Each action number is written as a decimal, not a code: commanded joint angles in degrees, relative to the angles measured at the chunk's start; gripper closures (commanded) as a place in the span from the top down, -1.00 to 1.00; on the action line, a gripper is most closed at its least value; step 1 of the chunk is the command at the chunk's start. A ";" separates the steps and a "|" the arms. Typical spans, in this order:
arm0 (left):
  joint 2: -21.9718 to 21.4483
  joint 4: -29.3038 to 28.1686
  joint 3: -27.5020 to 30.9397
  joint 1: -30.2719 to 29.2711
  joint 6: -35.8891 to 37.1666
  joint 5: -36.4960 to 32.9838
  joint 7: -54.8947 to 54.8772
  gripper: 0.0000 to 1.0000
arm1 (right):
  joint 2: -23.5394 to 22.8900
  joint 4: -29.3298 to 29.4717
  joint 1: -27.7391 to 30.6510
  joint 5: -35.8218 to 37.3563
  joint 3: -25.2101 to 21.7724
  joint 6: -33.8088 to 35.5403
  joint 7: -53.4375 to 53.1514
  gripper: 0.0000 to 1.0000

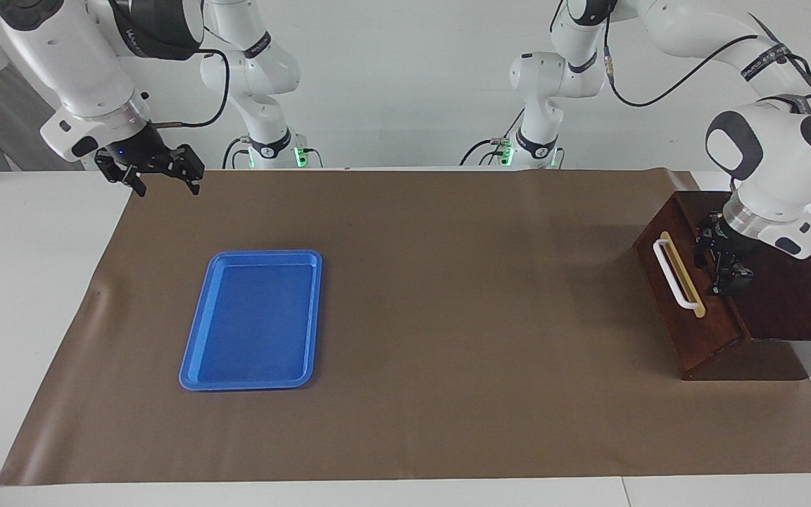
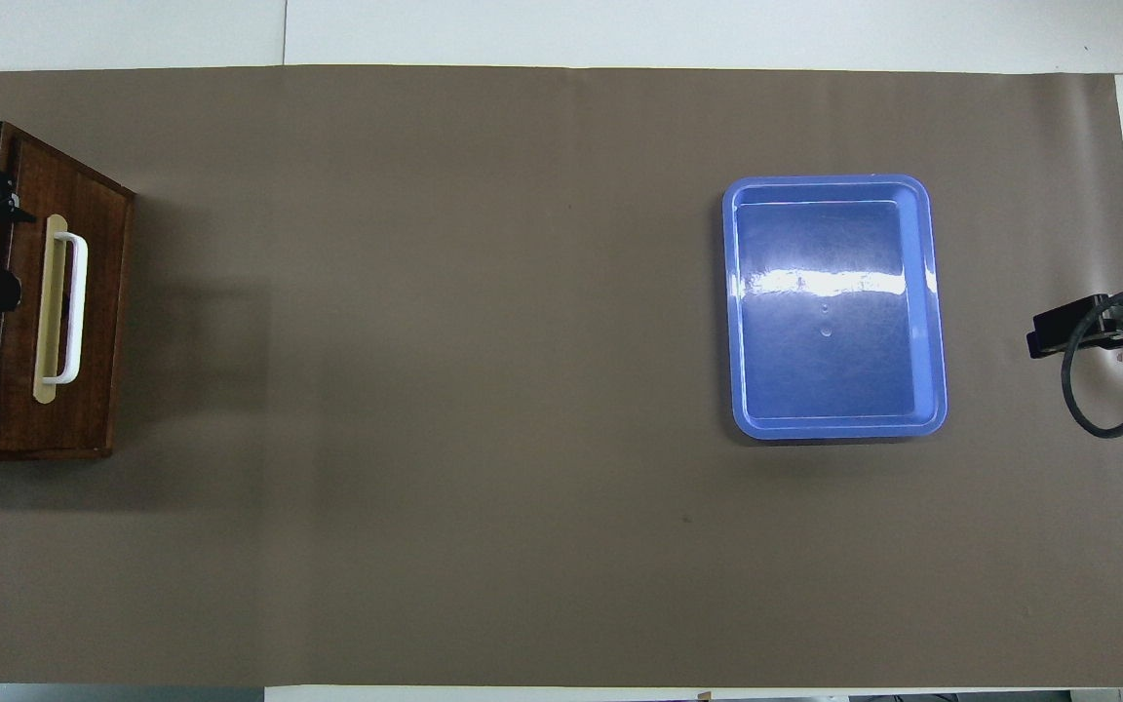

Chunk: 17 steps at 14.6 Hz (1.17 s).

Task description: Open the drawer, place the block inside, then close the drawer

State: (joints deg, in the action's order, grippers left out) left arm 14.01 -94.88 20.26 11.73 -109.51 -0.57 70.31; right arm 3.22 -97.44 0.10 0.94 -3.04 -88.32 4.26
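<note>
The drawer sat pushed in at the left arm's edge of the surface, its front facing the middle and its long handle running along that edge. The left hand was over its top, fingers apart, holding nothing. The tray was empty. The right hand waited, released, over the middle of the right arm's end.

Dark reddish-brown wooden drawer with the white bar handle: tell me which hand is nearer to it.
Left. The left hand hangs over the cabinet top just above the shut drawer; the right hand waits at the table's right-arm end.
</note>
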 commanded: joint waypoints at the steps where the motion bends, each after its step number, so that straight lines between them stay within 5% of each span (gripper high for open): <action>1: 1.28 0.92 1.98 -0.12 -0.26 -1.37 -2.90 1.00 | 0.56 -0.29 0.51 0.90 0.41 0.51 1.28 1.00; 7: 3.21 6.72 -1.00 0.40 5.19 1.35 10.69 1.00 | 0.56 -0.29 0.51 0.90 0.41 0.43 1.28 1.00; 13: -0.56 -4.25 -1.27 0.84 -2.36 1.18 13.71 1.00 | 0.56 -0.29 0.43 0.90 0.41 0.51 1.28 1.00; 17: -0.39 -4.53 -0.84 0.75 -5.01 -0.30 13.27 1.00 | 0.56 -0.29 0.51 0.90 0.41 0.51 1.28 1.00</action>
State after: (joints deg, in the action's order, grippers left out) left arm 15.59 -97.21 18.84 12.11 -112.58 -0.12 83.56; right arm 3.22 -97.44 0.10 0.94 -3.04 -88.32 4.26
